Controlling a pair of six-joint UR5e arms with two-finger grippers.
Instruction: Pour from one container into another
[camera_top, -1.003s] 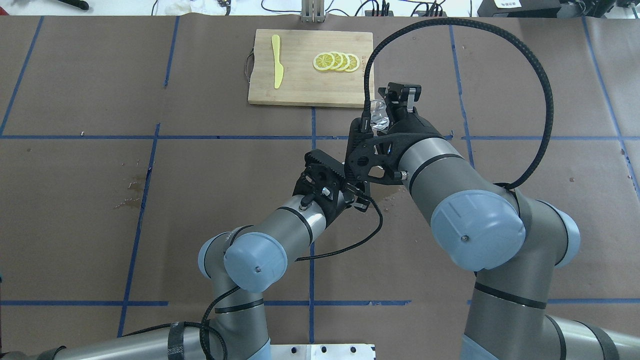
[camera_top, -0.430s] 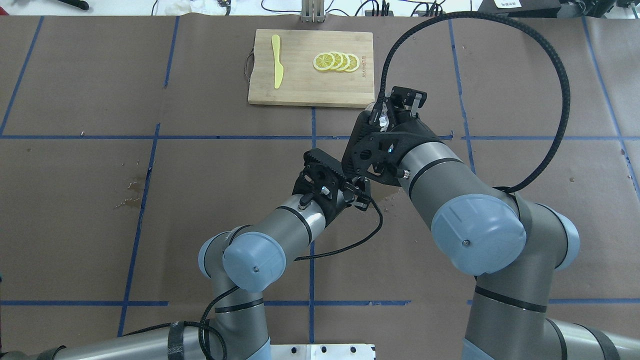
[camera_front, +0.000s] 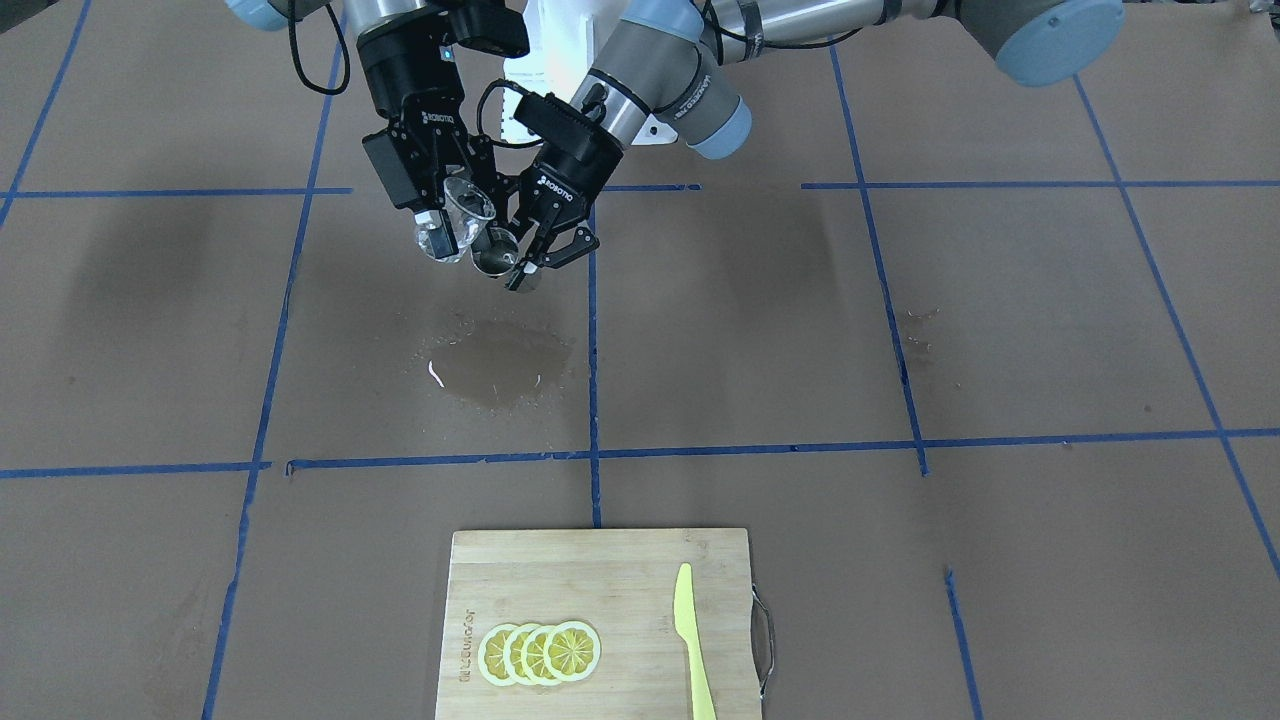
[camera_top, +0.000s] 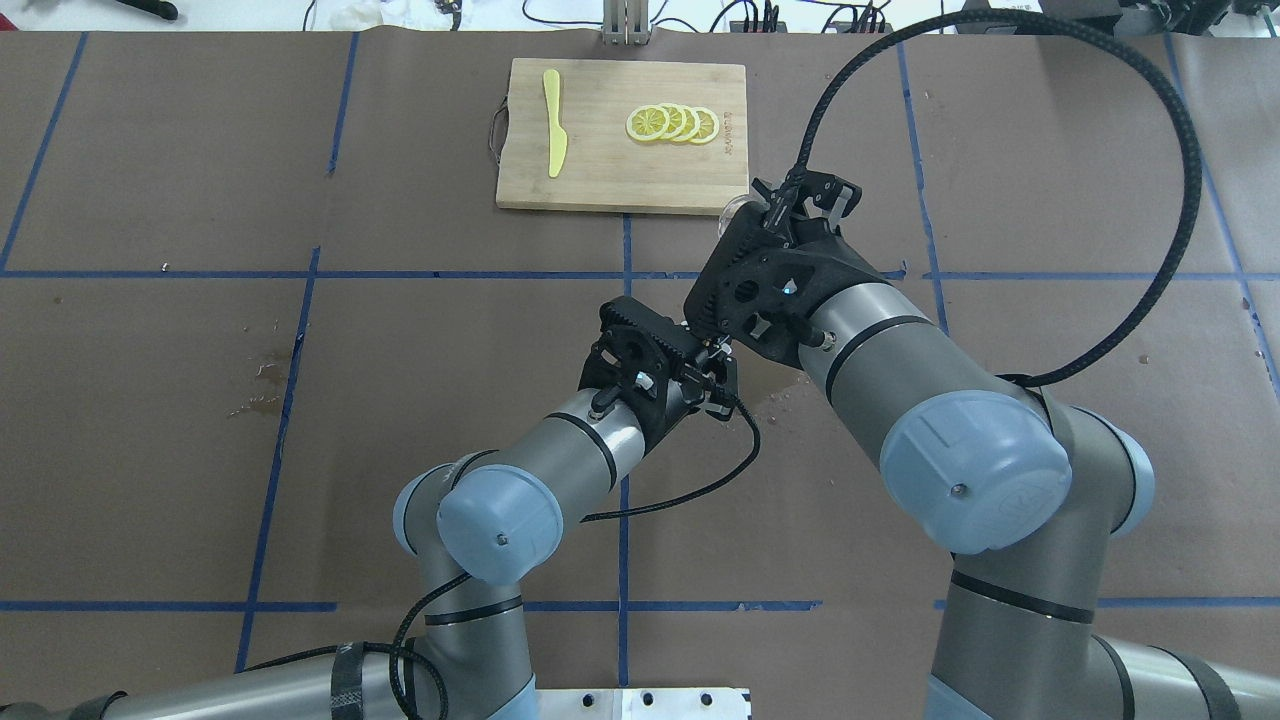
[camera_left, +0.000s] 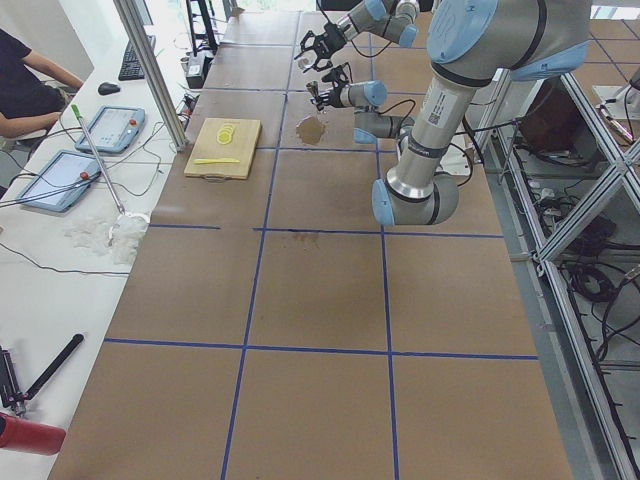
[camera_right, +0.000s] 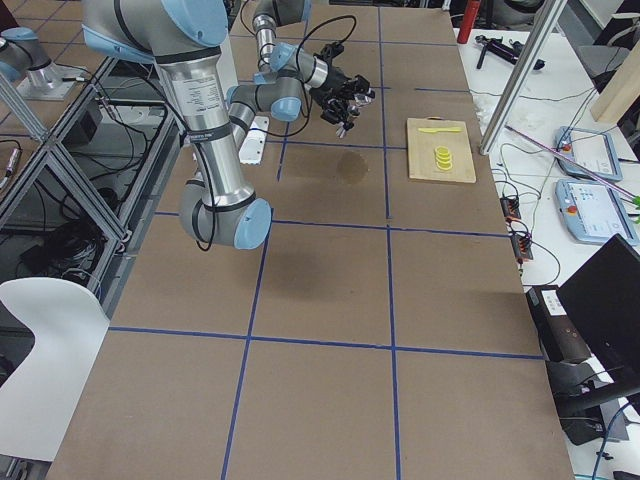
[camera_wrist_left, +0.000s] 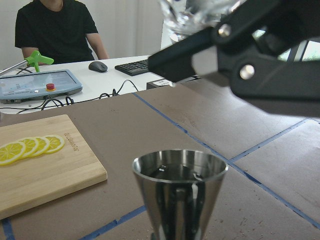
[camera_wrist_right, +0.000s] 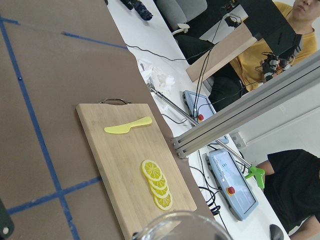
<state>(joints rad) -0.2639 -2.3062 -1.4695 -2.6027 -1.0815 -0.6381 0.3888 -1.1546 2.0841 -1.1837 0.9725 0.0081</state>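
My right gripper (camera_front: 446, 222) is shut on the small clear glass cup (camera_front: 452, 212), which it holds tilted in the air with the rim toward the jigger. Just beside and slightly below it, my left gripper (camera_front: 521, 262) is shut on the silver jigger (camera_front: 495, 253) and holds it upright above the table. In the left wrist view the jigger (camera_wrist_left: 180, 192) fills the lower middle, with the glass cup (camera_wrist_left: 192, 12) right above it. The glass rim (camera_wrist_right: 180, 227) shows at the bottom of the right wrist view. From overhead, only a sliver of the glass (camera_top: 734, 207) shows.
A dark wet patch (camera_front: 500, 355) lies on the brown paper below the grippers. The wooden cutting board (camera_front: 620, 560) holds lemon slices (camera_front: 540, 652) and a yellow plastic knife (camera_front: 692, 640) on the operators' side. People sit at desks beyond the table.
The right wrist has rolled partway back and shifted slightly, tipping the glass less; its cable swung out to the right. The left arm has barely moved.
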